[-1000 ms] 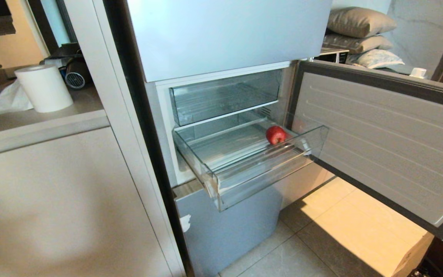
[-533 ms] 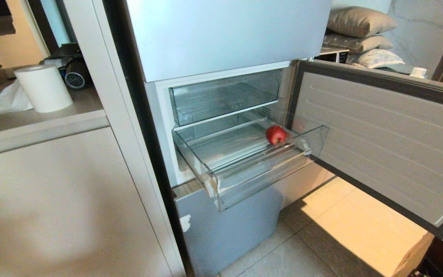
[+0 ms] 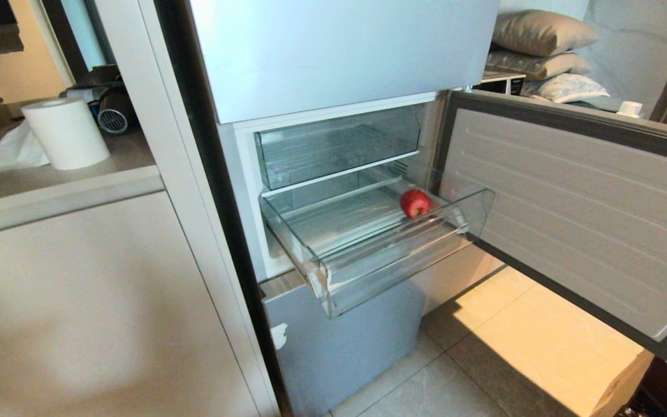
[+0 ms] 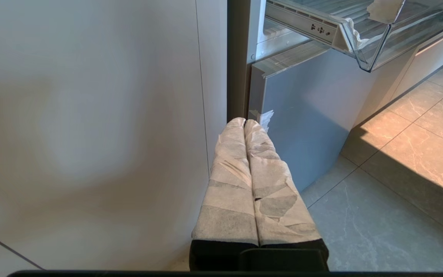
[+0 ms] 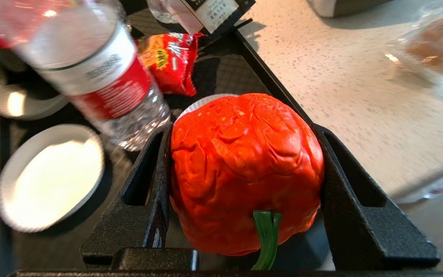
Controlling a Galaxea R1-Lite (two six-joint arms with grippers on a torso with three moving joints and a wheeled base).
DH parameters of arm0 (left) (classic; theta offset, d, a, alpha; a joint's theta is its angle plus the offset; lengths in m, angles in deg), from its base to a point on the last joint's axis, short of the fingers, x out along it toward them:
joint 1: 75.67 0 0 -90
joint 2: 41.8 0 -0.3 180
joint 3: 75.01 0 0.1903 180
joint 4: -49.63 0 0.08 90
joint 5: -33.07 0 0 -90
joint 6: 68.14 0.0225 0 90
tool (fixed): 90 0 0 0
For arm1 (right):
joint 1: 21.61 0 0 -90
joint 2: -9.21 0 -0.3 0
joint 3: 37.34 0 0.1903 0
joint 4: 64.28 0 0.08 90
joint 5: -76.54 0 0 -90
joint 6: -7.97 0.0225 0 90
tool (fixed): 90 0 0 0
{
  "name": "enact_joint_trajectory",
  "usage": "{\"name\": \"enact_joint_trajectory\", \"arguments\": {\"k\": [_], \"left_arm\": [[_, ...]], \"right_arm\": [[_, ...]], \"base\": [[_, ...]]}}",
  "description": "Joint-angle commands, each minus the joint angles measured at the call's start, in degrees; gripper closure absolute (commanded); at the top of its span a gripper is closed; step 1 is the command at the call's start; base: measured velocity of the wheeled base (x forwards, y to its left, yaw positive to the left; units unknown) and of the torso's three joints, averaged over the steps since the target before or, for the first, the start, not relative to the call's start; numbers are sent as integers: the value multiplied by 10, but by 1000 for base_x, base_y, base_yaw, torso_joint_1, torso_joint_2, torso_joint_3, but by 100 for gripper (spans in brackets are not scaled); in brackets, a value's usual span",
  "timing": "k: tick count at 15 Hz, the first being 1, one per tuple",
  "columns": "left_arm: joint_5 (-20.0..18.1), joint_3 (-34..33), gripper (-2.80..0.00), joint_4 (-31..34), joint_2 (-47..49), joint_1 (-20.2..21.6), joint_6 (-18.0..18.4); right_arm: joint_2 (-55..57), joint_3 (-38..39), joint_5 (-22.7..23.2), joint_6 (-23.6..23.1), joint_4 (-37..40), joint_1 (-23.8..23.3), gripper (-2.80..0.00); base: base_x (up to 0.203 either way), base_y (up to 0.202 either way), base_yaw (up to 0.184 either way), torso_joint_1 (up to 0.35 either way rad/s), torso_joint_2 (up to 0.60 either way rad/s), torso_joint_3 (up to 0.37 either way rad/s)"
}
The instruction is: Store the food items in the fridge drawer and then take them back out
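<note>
The fridge drawer (image 3: 333, 284) juts out of the open fridge (image 3: 339, 58), and the apple (image 3: 415, 202) sits inside it toward the door side. The right gripper (image 5: 244, 130), out of the head view, clamps a wrinkled red bell pepper (image 5: 240, 165) above a black tray (image 5: 252, 69), near a blurred water bottle (image 5: 98, 77). The left gripper (image 4: 244, 122), fingers pressed together and empty, hangs below the drawer.
</note>
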Motion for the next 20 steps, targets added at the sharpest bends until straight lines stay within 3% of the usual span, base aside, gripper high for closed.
{"name": "enact_joint_trajectory", "arguments": {"k": [1, 4, 9, 10, 17, 20], "left_arm": [[0, 0, 0, 0, 1, 0, 0], [0, 0, 0, 0, 1, 0, 0], [0, 0, 0, 0, 1, 0, 0], [0, 0, 0, 0, 1, 0, 0], [0, 0, 0, 0, 1, 0, 0], [0, 0, 0, 0, 1, 0, 0]], "right_arm": [[64, -40, 4, 3, -6, -3, 0], [99, -78, 38, 17, -8, -3, 0], [117, -96, 39, 17, -30, -8, 0], [117, -98, 39, 17, -30, -8, -280], [128, -112, 39, 20, -29, -8, -280], [81, -107, 39, 26, -27, -14, -280]], "base": [[0, 0, 0, 0, 0, 0], [0, 0, 0, 0, 0, 0], [0, 0, 0, 0, 0, 0], [0, 0, 0, 0, 0, 0], [0, 0, 0, 0, 0, 0], [0, 0, 0, 0, 0, 0]]}}
